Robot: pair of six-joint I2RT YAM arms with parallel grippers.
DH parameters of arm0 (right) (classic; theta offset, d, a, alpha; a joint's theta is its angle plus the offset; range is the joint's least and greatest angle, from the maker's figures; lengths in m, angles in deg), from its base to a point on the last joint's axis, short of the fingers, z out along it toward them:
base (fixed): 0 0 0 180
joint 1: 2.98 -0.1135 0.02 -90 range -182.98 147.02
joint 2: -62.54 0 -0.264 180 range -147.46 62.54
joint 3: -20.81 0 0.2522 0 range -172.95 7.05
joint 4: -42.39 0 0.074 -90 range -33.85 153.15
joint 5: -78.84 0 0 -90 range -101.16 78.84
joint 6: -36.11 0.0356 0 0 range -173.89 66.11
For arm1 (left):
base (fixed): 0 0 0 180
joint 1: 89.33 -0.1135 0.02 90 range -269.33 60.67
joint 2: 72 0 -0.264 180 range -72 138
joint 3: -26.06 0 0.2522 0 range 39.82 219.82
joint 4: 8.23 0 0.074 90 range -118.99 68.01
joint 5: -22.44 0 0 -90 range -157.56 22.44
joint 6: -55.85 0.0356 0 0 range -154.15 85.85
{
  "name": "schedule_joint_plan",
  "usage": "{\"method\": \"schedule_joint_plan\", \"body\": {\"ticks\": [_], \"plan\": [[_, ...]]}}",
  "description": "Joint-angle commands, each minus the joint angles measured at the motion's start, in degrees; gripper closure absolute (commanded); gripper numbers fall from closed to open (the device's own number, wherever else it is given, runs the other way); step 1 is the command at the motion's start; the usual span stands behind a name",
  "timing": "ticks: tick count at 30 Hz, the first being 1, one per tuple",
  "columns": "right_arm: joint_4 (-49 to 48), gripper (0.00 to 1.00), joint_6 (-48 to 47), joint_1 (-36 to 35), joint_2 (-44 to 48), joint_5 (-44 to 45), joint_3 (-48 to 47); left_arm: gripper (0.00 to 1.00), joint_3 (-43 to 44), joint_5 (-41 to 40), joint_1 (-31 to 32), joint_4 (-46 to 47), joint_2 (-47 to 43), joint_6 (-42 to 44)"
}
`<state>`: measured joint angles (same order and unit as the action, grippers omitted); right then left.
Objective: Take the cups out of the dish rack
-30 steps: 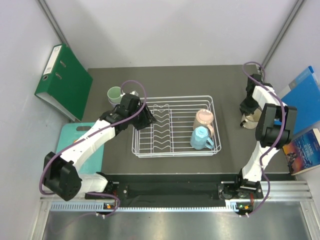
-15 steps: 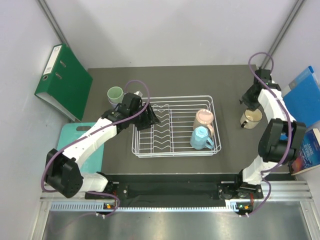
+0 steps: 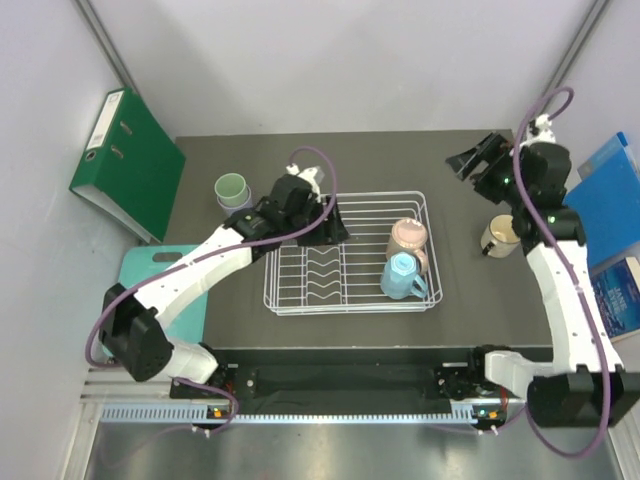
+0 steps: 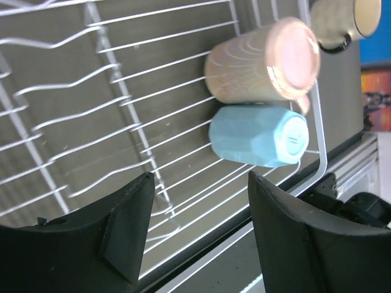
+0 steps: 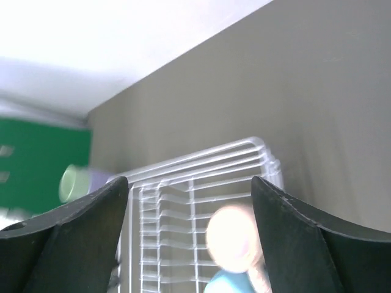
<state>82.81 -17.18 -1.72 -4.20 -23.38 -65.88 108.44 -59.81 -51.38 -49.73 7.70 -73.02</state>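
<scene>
Hovering over the far left part of the dish rack (image 3: 340,312), the left fingers (image 3: 332,223) stand spread, nothing between them. The pink cup (image 3: 408,236) and blue cup (image 3: 402,275) sit in the rack to the right of these fingers, well apart from them, touching each other. The green cup (image 3: 231,188) stands on the table (image 3: 400,160) to their left, outside the rack. The right fingers (image 3: 465,158) are released, empty, the cream cup (image 3: 502,236) nearby on the table.
</scene>
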Motion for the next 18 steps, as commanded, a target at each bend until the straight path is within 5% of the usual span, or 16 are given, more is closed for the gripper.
{"method": "schedule_joint_plan", "body": {"ticks": [1,6,18], "plan": [[-9.6,0.18,0.6,-6.7,8.9,-5.4,9.1,0.32,4.9,-4.0,6.7,3.2,2.6,5.6],[-8.2,0.15,-1.9,-10.8,17.5,-1.4,15.4,0.31,7.9,-10.4,10.1,3.0,7.5,7.7],[2.2,0.15,-6.1,-12.7,24.4,6.2,15.0,0.31,21.4,-9.9,12.3,4.7,21.9,8.4]]}}
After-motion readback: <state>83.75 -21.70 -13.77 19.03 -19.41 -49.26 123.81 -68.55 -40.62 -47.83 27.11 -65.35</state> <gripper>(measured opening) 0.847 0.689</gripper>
